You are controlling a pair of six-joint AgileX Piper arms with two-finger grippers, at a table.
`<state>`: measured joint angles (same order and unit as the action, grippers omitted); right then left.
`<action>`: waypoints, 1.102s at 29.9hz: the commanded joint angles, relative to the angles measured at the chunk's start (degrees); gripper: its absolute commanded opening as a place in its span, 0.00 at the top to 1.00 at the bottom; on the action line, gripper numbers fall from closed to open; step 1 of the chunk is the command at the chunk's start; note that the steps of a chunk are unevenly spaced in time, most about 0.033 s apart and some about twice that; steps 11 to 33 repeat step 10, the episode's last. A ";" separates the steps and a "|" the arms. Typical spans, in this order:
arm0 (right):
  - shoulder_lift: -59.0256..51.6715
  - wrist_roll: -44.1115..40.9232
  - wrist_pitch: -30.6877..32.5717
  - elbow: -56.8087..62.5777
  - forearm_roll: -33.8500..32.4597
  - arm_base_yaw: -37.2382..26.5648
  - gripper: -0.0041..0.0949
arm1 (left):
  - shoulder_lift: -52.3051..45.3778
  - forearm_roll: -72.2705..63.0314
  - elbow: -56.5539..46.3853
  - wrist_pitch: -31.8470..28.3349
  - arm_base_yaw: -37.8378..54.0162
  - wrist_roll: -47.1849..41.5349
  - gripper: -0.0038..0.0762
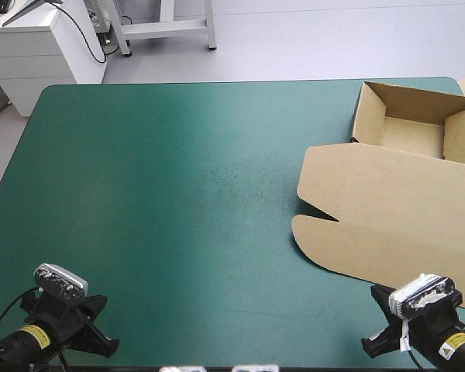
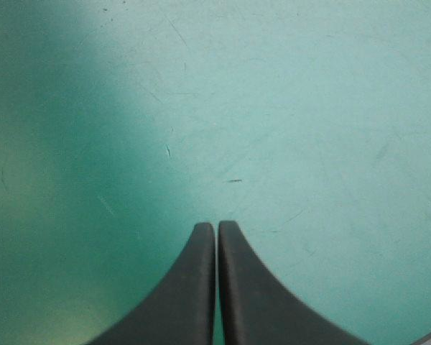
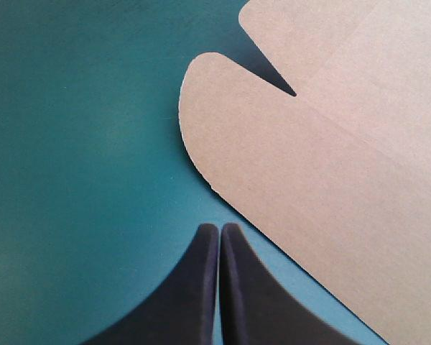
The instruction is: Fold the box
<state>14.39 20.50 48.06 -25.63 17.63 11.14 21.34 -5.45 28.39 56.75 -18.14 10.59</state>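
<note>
Left wrist view, nearest first. Left tool [image 2: 217, 227] closed, both black fingers [image 2: 187, 295] pressed side by side with a hairline seam between them, tips joined in one pointed arch. Under and ahead of it, teal-green cover [image 2: 287, 108] with a few fine scratches.

Right wrist view. Right tool [image 3: 220, 228] in the same state: fingers together, one arch, nothing between them. Just beside the tips and slightly ahead, the near edge of the box [image 3: 373, 79], here its lid [image 3: 323, 201], a flat sheet of brown board lying on the cover. Contact between tips and board edge: none. Ahead of the tool, a rounded flap corner [image 3: 208, 93]. Beyond that a narrow V-shaped notch [image 3: 276, 80], then a second rounded corner farther on.

High view. Both tools low at the near edge of the table [image 1: 178, 194], left one by the near-left corner, right one by the near-right corner, well apart from each other. Box on the right side of the table, from just ahead of the right tool to the far-right corner. Lid flat on the cover, on the near side, its right part cut off by the view's edge. Past the lid, at the far-right corner, the tray [image 1: 370, 116] with walls upright and the open side up. Brown floor and inner walls in plain sight. Left tool well apart from the box.
</note>
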 commanded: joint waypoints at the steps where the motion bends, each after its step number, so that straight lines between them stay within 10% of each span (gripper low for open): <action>1: 0.46 0.44 -3.84 -1.50 1.07 0.08 0.96 | 0.52 -0.38 1.50 -3.10 -0.26 -0.20 0.96; 33: 0.46 0.44 -3.84 -1.50 1.07 0.08 0.98 | 0.52 -0.38 1.50 -3.10 -0.26 -0.20 0.96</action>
